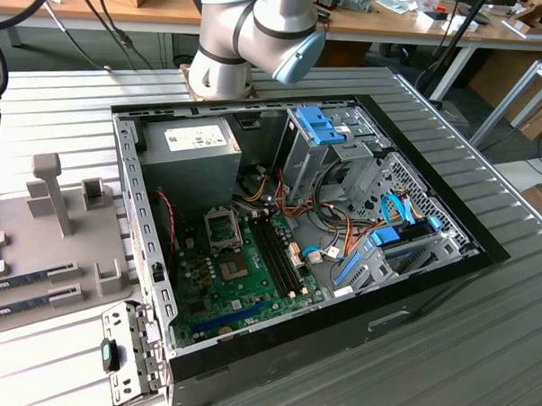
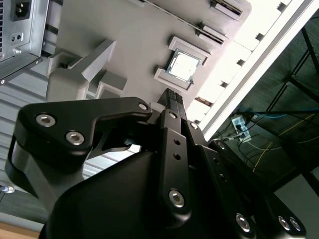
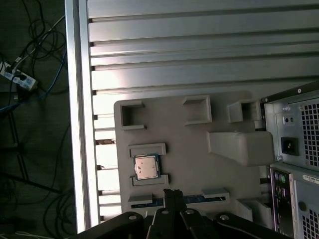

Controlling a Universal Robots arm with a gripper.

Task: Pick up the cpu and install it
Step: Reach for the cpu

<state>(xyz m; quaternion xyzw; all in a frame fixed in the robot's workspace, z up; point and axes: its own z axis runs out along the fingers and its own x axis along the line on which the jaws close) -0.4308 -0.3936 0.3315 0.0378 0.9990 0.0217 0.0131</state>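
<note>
— Step in hand?
— Approach, seemingly: gripper [image 2: 173,95] with tips pressed together, holding nothing, poised near cpu [image 2: 182,66].
— And its place?
— Seated in a nest of the grey tray [image 3: 189,149], at the exterior view's left edge. Grasp probably needs jaws spread first.
— Farther off?
— Open case [image 1: 132,197], motherboard [image 1: 222,295] inside.

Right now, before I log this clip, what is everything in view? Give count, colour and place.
cpu: one, silvery with a green rim, seated in a holder on the tray.
tray: one, grey, on the table beside the computer case.
computer case: one, black, open, on the table.
power supply: one, grey, inside the case.
motherboard: one, green, on the case floor.
table: one, silver, slatted.
arm: one, grey and pale blue, behind the case.
pincer: one, black, shut, above the tray near the cpu.
</note>
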